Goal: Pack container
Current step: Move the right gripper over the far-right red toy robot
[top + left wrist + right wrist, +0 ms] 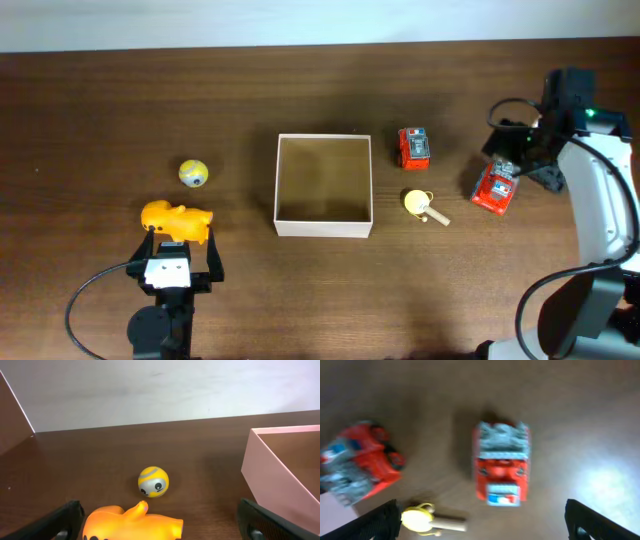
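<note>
The container (323,229), a square white-walled box with a tan inside, stands open mid-table; its near wall (280,480) shows at the right of the left wrist view. My left gripper (181,243) is open, fingers high over the near edge of an orange animal toy (177,220) (132,522) without touching it. Beyond the toy lies a yellow ball (193,173) (153,481). My right gripper (522,160) (490,530) hangs open above a red truck (493,188) (501,462), holding nothing.
A second red truck (413,147) (360,462) and a yellow toy with a wooden handle (422,205) (427,519) lie just right of the container. The table's far edge meets a white wall (150,390).
</note>
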Motion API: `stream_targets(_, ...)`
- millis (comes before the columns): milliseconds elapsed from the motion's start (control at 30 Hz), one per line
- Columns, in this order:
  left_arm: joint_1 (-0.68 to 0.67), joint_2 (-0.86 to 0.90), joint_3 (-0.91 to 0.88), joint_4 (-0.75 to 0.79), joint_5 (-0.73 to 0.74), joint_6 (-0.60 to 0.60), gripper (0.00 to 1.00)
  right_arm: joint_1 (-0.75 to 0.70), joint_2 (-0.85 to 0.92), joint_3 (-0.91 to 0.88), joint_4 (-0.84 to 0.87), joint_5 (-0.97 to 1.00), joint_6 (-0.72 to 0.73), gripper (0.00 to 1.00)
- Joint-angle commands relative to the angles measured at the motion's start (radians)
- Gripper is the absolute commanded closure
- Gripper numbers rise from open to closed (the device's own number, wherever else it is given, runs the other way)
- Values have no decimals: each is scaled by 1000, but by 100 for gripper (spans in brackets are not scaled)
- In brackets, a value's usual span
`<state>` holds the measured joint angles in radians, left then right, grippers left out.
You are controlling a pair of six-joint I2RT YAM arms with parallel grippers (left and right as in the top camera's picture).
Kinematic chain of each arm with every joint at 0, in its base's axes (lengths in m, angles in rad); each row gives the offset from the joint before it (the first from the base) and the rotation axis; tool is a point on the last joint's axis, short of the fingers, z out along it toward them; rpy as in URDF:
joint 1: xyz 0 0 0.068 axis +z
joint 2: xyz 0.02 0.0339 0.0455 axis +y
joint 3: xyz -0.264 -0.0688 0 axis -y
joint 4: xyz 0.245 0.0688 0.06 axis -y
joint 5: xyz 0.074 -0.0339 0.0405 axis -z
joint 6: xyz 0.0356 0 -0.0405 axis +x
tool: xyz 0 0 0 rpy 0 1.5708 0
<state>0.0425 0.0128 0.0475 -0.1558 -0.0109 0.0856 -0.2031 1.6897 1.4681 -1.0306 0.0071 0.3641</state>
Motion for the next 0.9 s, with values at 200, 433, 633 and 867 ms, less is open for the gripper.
stream_targets(200,6,-6,-4,0,12,9,1,143,2,-6,42,29,10,1)
stream_targets(433,6,-6,-4,0,12,9,1,97,2,-23,-16,110,128,1)
stream_targets(633,6,-6,-4,0,12,9,1,47,2,-137,3,102,140,1)
stream_targets(867,6,-6,-4,0,12,9,1,46,2,-261,86,76,85,1)
